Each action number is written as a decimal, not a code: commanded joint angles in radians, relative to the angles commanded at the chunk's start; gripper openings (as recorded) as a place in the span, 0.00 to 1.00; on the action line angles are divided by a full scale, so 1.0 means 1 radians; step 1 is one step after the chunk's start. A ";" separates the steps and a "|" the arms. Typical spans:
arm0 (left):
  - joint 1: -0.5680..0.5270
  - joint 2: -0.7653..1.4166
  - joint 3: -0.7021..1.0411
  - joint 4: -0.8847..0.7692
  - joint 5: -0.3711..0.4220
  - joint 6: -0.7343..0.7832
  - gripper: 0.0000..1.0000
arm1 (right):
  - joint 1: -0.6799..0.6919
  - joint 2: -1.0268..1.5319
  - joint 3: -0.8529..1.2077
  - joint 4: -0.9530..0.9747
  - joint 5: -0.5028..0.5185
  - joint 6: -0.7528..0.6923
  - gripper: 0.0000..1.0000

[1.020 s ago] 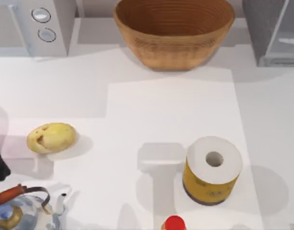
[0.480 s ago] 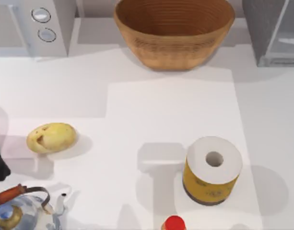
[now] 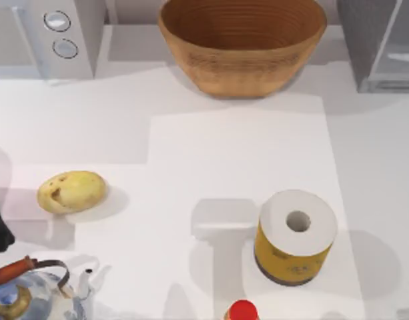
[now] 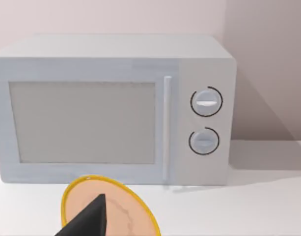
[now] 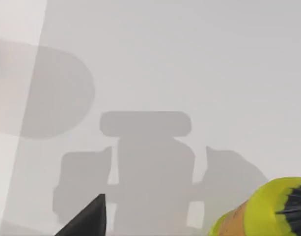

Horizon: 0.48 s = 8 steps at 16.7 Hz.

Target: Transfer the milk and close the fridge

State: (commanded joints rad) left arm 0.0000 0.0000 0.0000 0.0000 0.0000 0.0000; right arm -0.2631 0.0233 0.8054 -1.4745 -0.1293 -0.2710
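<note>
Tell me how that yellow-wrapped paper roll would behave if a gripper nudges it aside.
The paper roll stands on its flat end on the table, so it would probably slide rather than roll. Being tall with a hollow core, it likely weighs little and may tip if pushed near the top.

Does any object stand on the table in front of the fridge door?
Nothing visible does. The basket stands beside the fridge, to its left, and the paper roll is nearer the front, also left of it.
</note>
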 joint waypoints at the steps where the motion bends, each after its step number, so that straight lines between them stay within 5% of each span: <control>1: 0.000 0.000 0.000 0.000 0.000 0.000 1.00 | -0.071 0.070 0.034 -0.002 -0.035 -0.071 1.00; 8: 0.000 0.000 0.000 0.000 0.000 0.000 1.00 | -0.675 0.690 0.276 -0.013 -0.335 -0.723 1.00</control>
State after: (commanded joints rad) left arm 0.0000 0.0000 0.0000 0.0000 0.0000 0.0000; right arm -0.9377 0.7133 1.0812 -1.4878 -0.4645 -0.9942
